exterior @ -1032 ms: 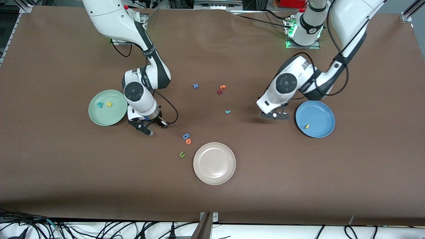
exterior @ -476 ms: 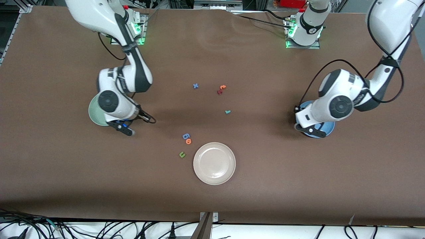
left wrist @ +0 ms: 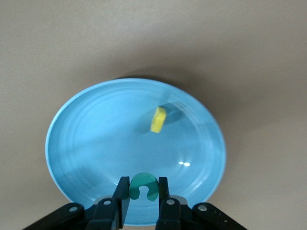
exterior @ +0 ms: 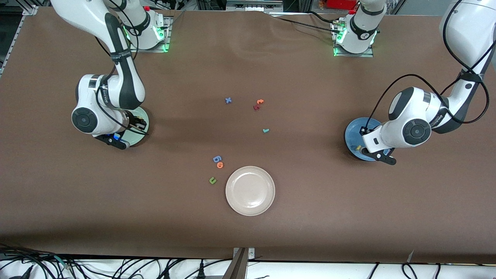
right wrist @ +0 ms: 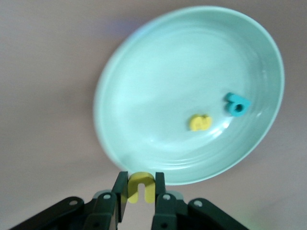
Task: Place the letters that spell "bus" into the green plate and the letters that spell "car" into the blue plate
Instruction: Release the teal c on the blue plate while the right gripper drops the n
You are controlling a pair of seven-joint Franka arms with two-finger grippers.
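Observation:
My left gripper point(left wrist: 143, 189) hangs over the blue plate point(left wrist: 76, 143), shut on the teal "c" point(left wrist: 143, 186). A yellow "a" point(left wrist: 158, 119) lies in that plate. My right gripper point(right wrist: 140, 189) is shut on the yellow "u" point(right wrist: 140, 187), above the rim of the green plate point(right wrist: 168, 81). The yellow "s" point(right wrist: 200, 122) and teal "b" point(right wrist: 237, 104) lie in that plate. In the front view each wrist covers much of its plate: green plate point(exterior: 140, 115), blue plate point(exterior: 353, 131). The teal "r" point(exterior: 266, 130) lies on the table mid-way between the plates.
A beige-white plate point(exterior: 250, 190) sits nearer the front camera. Beside it lie a blue "g" point(exterior: 217, 158), an orange letter point(exterior: 219, 165) and a green "u" point(exterior: 212, 180). Farther off are a blue "x" point(exterior: 228, 100), an orange "t" point(exterior: 260, 102) and a dark red letter point(exterior: 256, 107).
The right arm swung out over the green plate. The left arm moved toward its own end of the table, over the blue plate.

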